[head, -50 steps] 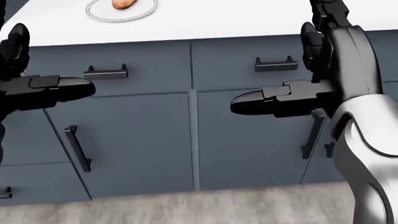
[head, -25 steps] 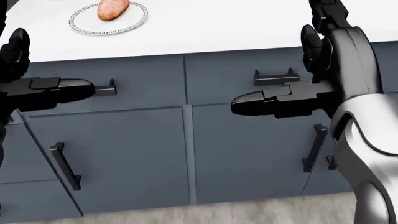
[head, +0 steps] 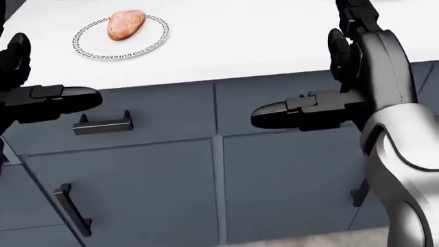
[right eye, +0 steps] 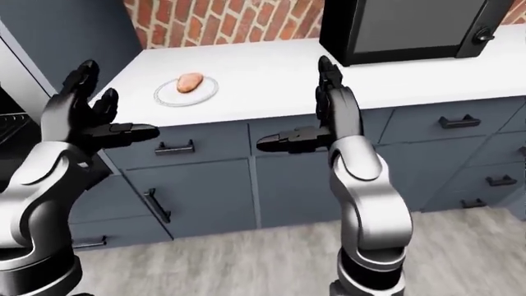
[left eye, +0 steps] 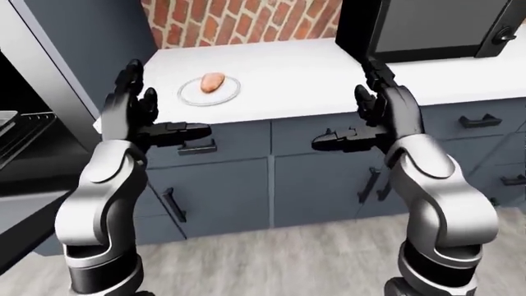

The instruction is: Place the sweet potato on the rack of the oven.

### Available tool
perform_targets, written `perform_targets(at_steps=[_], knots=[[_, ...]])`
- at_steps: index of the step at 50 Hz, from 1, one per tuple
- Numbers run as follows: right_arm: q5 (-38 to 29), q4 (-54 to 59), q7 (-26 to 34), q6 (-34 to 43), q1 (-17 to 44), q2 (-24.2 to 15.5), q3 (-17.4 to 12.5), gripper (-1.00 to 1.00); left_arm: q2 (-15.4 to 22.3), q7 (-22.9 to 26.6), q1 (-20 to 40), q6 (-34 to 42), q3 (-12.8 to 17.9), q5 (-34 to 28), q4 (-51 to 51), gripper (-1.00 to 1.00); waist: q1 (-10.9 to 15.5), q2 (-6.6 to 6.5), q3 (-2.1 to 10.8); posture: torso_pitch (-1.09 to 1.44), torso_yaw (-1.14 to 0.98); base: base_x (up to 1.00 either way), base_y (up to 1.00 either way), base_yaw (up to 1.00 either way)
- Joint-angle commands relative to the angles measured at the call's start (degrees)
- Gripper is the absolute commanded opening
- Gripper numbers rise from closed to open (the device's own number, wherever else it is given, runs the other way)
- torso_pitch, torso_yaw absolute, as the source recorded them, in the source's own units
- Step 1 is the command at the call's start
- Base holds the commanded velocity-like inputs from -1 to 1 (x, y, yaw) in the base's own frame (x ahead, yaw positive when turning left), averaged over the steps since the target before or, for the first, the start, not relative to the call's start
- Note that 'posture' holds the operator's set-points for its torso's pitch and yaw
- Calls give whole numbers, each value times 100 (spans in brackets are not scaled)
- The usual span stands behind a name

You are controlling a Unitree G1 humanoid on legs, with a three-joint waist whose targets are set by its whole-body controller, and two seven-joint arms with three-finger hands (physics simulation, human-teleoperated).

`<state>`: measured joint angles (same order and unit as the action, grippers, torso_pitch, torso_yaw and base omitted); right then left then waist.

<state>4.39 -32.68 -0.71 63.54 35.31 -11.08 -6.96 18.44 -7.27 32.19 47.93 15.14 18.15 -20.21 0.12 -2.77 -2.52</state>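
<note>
My left hand (left eye: 131,111) is raised with fingers spread wide, holding nothing. My right hand (left eye: 380,117) is likewise splayed and empty, its thumb pointing toward the view's left. Both hands hover level with the drawer fronts (left eye: 209,139) of the blue-grey cabinets (left eye: 222,191), well apart from each other. The sweet potato (head: 126,24) lies on a round patterned plate (head: 92,45) on the white countertop (left eye: 288,68), above and between my hands, touched by neither. A black microwave (right eye: 402,28) stands on the counter at the right-eye view's upper right. A dark oven opening with a wire rack (left eye: 20,132) shows at the left-eye view's left edge.
</note>
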Motion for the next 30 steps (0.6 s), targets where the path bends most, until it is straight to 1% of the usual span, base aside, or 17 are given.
perform_targets(at_steps=[1,5,6,7,8,9,12,14,16,18,19,20,21,22,23,26,30], knots=[[-69,-207,-51,-212,187,-73,-119,100,47,34,218,-197,-12,42,-271,100,-32,34,137,0,0,22,31,0],[-70,-241,-53,-196,171,-65,-111,100,50,30,205,-171,0,55,-307,100,19,329,77,0,0,21,32,0],[-72,-269,-64,-151,191,-59,-104,100,58,26,209,-143,14,67,-330,100,33,450,89,0,0,20,32,0],[-77,-255,-62,-178,177,-56,-97,100,62,34,207,-158,19,69,-316,100,41,634,164,0,0,20,32,0],[-81,-262,-70,-163,185,-46,-85,100,64,40,203,-174,17,67,-301,100,-30,446,144,0,0,21,32,0],[-82,-252,-68,-168,194,-43,-83,100,70,36,220,-166,20,71,-294,100,-2,539,141,0,0,20,31,0],[-88,-204,-59,-209,196,-42,-87,100,60,35,231,-186,15,86,-253,100,-41,527,212,0,0,21,32,0],[-95,-181,-60,-237,186,-32,-72,100,71,38,228,-202,1,71,-241,100,-55,452,175,0,0,20,31,0],[-95,-202,-56,-212,190,-36,-81,100,72,39,226,-207,4,71,-242,100,-82,318,119,0,0,20,31,0],[-93,-221,-54,-196,183,-36,-93,100,68,36,215,-205,4,72,-256,100,-113,101,127,0,0,20,31,0],[-95,-211,-51,-212,171,-39,-96,100,74,27,228,-170,11,82,-280,100,-129,-68,173,0,0,21,29,0],[-92,-223,-52,-188,182,-41,-102,100,72,36,217,-211,8,71,-244,100,-128,-340,253,0,0,20,25,0],[-92,-220,-51,-202,171,-40,-100,100,74,27,227,-180,12,80,-268,100,-89,-201,250,0,0,20,22,0],[-92,-242,-56,-163,190,-41,-95,100,75,33,221,-195,11,78,-259,100,-108,-258,161,0,0,20,22,0],[-92,-226,-53,-182,186,-41,-98,100,77,39,216,-212,16,76,-244,100,-69,-229,132,0,0,20,21,0],[-91,-238,-49,-195,165,-40,-96,100,75,44,193,-222,15,76,-254,100,-26,-67,181,0,0,20,21,0],[-85,-284,-53,-129,194,-38,-93,100,76,33,206,-191,18,81,-276,100,3,134,137,0,0,20,21,0]])
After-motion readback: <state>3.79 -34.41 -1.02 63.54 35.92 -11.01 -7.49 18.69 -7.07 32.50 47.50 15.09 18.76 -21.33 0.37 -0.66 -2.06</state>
